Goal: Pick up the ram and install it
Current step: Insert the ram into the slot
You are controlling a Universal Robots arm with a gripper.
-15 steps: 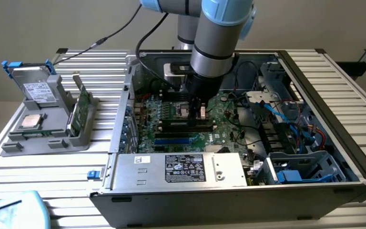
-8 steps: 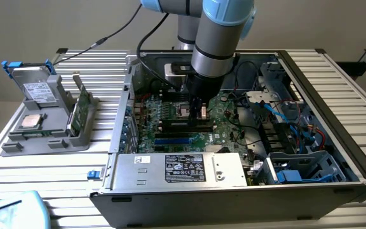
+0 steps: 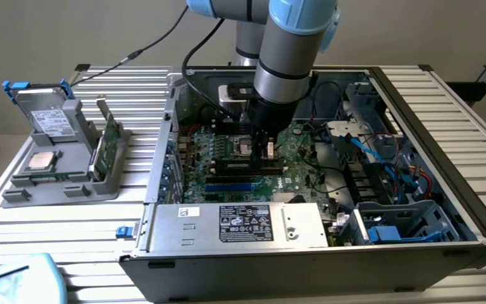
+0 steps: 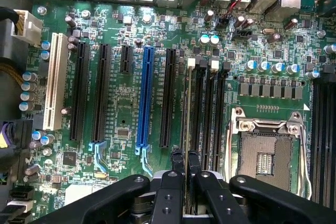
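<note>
Pick-up done: jaws clamped on ram (image 4: 186, 109), held edge-on over black memory slots (image 4: 203, 109), beside empty processor socket (image 4: 265, 148) inside computer case (image 3: 311, 272). Not yet seated, by the look (whether edge touches slot, cannot tell). Green expansion card (image 3: 108, 142) stands in holder (image 3: 66, 183) on table (image 3: 74, 221).

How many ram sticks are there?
1. One ram is held by the gripper over the motherboard; a green expansion card stands in the grey holder, exterior view's left. More may be hidden.

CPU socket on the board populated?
No, the CPU socket is empty: its dark contact field lies bare inside the metal frame.
</note>
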